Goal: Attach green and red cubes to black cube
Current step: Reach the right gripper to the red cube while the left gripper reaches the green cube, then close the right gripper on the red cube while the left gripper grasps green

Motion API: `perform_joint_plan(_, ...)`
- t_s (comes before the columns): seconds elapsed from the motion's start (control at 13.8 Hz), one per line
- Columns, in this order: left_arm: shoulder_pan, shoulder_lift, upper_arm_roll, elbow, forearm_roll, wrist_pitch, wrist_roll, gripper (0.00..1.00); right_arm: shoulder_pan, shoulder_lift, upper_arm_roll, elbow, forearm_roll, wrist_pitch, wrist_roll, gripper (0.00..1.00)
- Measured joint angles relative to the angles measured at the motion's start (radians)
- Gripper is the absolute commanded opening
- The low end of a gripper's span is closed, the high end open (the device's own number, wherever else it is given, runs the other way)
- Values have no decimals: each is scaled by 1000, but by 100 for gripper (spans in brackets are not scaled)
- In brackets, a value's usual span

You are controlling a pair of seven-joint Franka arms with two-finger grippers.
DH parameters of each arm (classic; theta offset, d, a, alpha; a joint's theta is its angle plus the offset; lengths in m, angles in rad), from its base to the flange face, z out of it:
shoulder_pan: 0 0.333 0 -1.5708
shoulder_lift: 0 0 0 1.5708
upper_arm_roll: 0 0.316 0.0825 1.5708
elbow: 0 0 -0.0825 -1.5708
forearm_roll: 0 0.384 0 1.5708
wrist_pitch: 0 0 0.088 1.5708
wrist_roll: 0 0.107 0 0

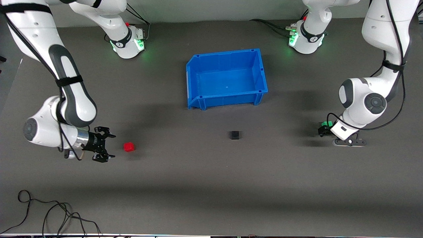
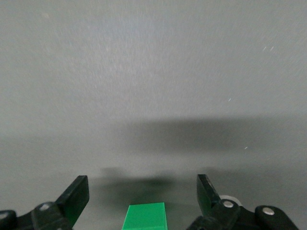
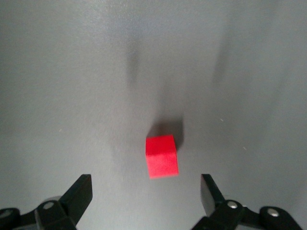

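Right gripper (image 3: 144, 199) jaws spread, red cube (image 3: 161, 156) just ahead on tabletop (image 1: 211, 172); left gripper (image 2: 144, 196) jaws spread, straddling green cube (image 2: 144, 216); black cube (image 1: 235, 135) between arms; cubes likely light, rigid: pinch flat opposite faces

Even, bright overhead light on the dark grey matte table (image 1: 211, 172) throws soft, blurred shadows beneath both arms, while the wrist views look slightly hazy.
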Motion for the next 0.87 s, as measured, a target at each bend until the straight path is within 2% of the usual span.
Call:
perform_joint_plan(0.29, 0, 0, 0, -15, 0, 4, 7, 98, 18, 87, 9, 2, 4, 104, -8, 100)
perform_joint_plan(0.44, 0, 0, 0, -26, 0, 3, 8, 74, 25, 104, 9, 4, 12, 116, -8, 100)
perform_joint_plan(0.58, 7, 0, 0, -38, 0, 2, 8, 70, 25, 107, 9, 4, 13, 116, -8, 97)
perform_joint_plan(0.65, 15, 0, 0, -41, 0, -1, 8, 64, 26, 107, 9, 4, 13, 116, -8, 90)
perform_joint_plan(0.87, 25, 0, 0, -41, 0, -23, 8, 63, 28, 107, 10, 4, 13, 116, -8, 62)
